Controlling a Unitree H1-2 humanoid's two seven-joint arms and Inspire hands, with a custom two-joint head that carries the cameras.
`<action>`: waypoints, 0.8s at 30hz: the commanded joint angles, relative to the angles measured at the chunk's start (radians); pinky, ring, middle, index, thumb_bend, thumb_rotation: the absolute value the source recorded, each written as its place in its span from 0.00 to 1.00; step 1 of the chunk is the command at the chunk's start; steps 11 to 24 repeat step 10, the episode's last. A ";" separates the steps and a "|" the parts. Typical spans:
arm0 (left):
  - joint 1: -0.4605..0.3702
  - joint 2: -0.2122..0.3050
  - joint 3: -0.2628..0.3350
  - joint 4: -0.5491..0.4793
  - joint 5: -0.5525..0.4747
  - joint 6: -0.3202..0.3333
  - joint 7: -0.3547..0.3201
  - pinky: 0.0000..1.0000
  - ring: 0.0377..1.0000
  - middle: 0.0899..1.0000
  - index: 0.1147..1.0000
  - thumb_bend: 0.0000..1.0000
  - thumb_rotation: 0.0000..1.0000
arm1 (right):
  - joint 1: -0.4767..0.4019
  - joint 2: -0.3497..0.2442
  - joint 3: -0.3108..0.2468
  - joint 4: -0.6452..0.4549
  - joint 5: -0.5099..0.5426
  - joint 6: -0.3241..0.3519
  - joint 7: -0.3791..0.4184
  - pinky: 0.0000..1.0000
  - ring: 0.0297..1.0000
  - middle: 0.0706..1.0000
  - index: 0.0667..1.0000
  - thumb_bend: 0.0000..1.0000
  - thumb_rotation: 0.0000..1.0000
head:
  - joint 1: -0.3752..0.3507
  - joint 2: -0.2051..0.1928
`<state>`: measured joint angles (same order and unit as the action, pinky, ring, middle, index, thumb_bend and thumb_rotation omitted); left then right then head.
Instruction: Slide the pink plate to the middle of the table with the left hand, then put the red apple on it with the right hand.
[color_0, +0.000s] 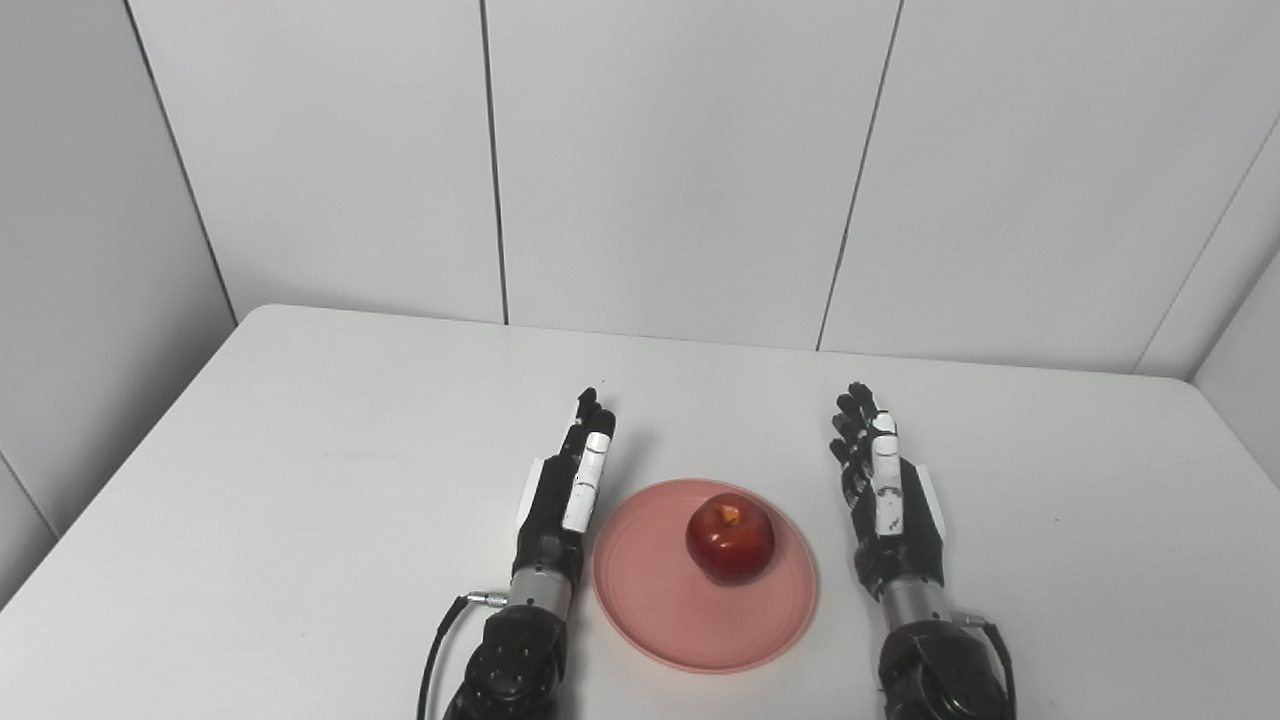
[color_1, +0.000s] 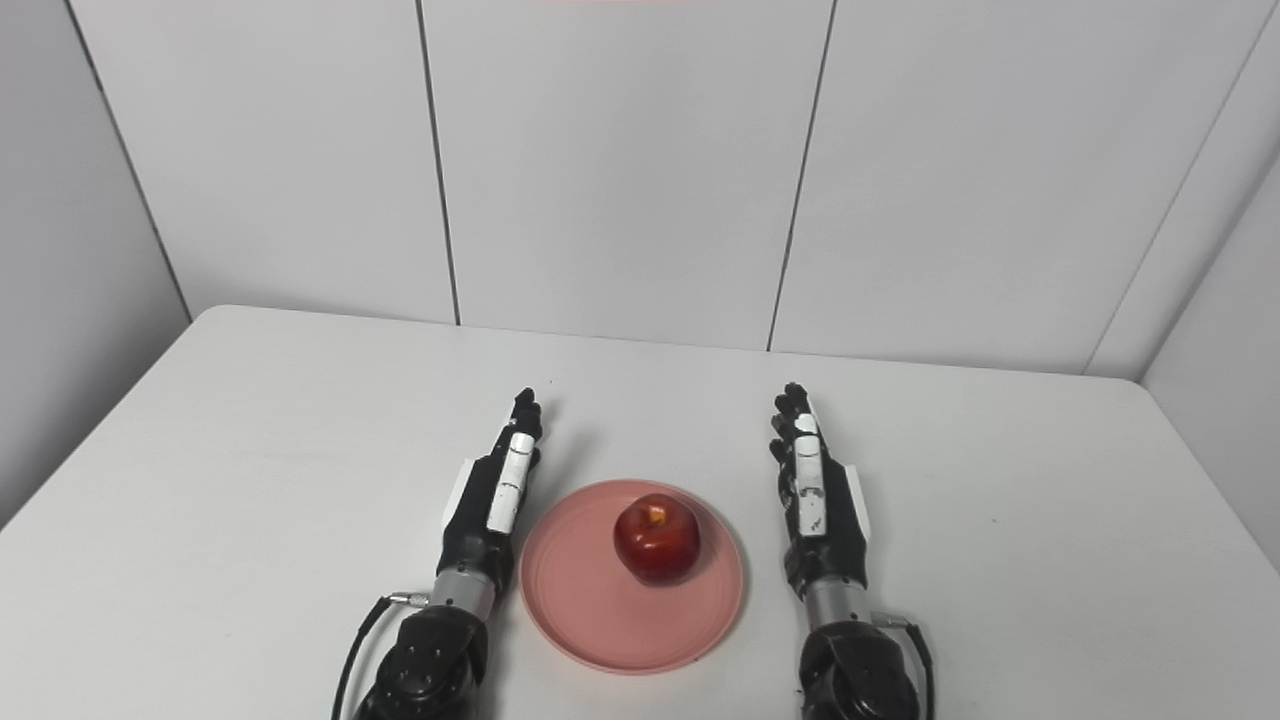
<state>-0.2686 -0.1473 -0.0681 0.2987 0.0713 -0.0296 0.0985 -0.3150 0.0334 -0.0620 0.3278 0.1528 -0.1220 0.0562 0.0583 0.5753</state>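
A pink plate lies on the white table near the front middle. A red apple sits upright on it, stem end up, toward the plate's far right part. My left hand rests just left of the plate, fingers straight and pointing away, holding nothing. My right hand rests to the right of the plate with a small gap, fingers straight, holding nothing. The same layout shows in the right eye view: plate, apple, left hand, right hand.
The white table runs to grey wall panels at the back and on both sides. A black cable loops from my left wrist near the front edge.
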 joint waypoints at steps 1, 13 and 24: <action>-0.010 0.000 0.000 -0.024 -0.002 0.002 -0.007 1.00 1.00 1.00 1.00 0.74 1.00 | 0.009 0.009 0.000 0.014 0.011 -0.027 0.010 1.00 0.97 0.95 0.94 0.90 1.00 | 0.000 0.001; -0.010 -0.001 0.001 -0.022 0.008 -0.010 0.007 1.00 1.00 1.00 1.00 0.75 1.00 | 0.011 0.004 0.009 -0.005 -0.010 -0.008 -0.001 1.00 0.96 0.94 0.94 0.90 1.00 | -0.001 0.003; -0.010 -0.001 0.001 -0.022 0.008 -0.010 0.007 1.00 1.00 1.00 1.00 0.75 1.00 | 0.011 0.004 0.009 -0.005 -0.010 -0.008 -0.001 1.00 0.96 0.94 0.94 0.90 1.00 | -0.001 0.003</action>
